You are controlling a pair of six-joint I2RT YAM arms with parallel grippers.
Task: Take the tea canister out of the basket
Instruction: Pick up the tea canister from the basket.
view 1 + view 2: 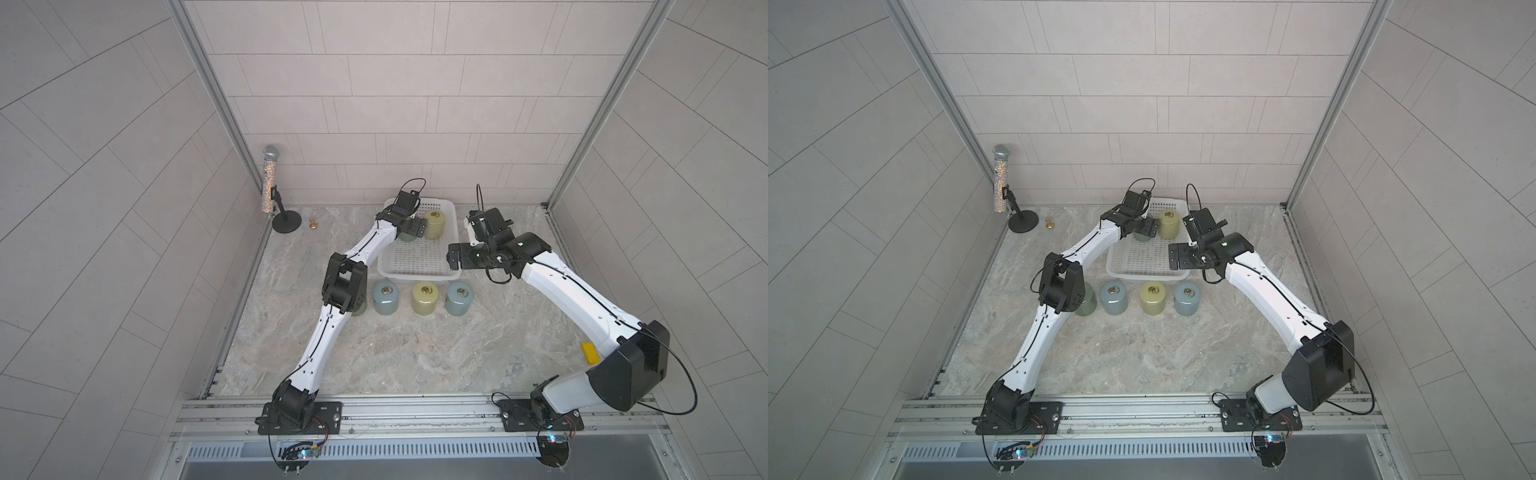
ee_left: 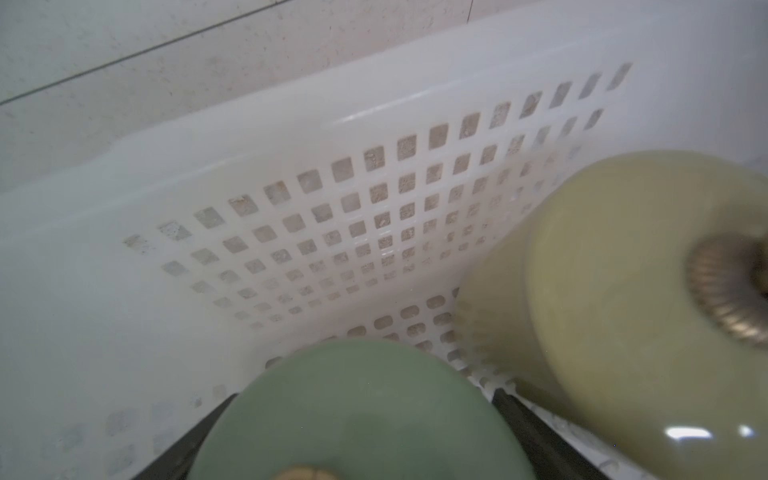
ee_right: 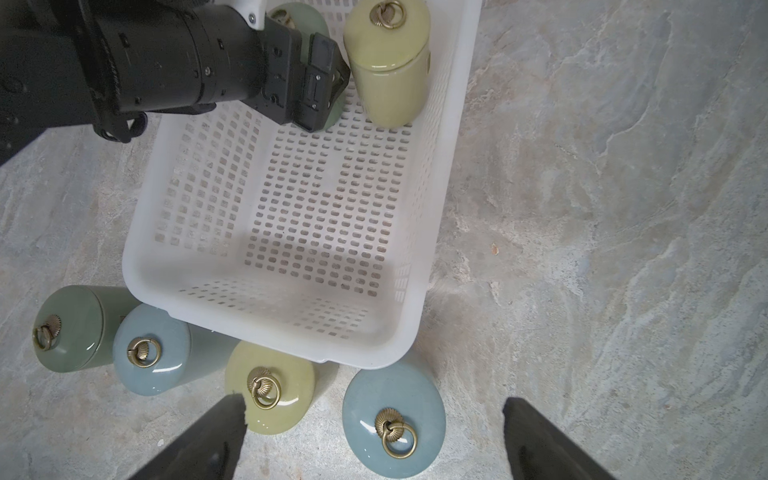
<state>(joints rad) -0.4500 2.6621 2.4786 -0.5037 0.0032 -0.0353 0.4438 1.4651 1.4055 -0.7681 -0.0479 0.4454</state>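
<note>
Marble tabletop [image 1: 415, 353] — left gripper [image 1: 414, 229] straddles the green canister [image 2: 361, 411], grip unclear; a skewed lift may topple the yellow canister [image 1: 434, 224].

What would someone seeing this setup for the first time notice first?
Probably the white basket toward the back, with a green canister and a yellow canister at its far end and the left arm reaching in, jaws either side of the green one. Then four more canisters in a row on the table before the basket, and a glittery microphone standing in the far left corner.
</note>
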